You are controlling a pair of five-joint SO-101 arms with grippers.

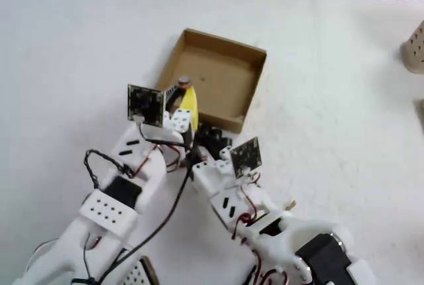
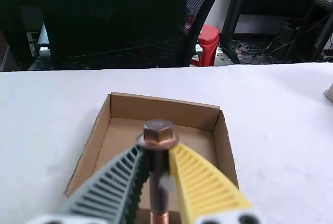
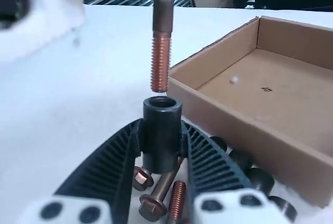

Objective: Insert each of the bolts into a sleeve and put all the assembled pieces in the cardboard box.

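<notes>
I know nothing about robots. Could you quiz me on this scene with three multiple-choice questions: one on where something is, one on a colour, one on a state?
1. Where is the bolt held by the left hand?
A) far off to one side of the sleeve
B) just above the sleeve
C) deep inside the sleeve

2. What colour is the sleeve in the right hand?
A) black
B) yellow
C) red

3. What state is the cardboard box in?
A) lidded
B) full of assembled pieces
C) open, with no assembled pieces

Answers:
1 B: its threaded tip hangs over the sleeve's opening.
2 A: it looks black.
3 C: only specks show inside.
</notes>
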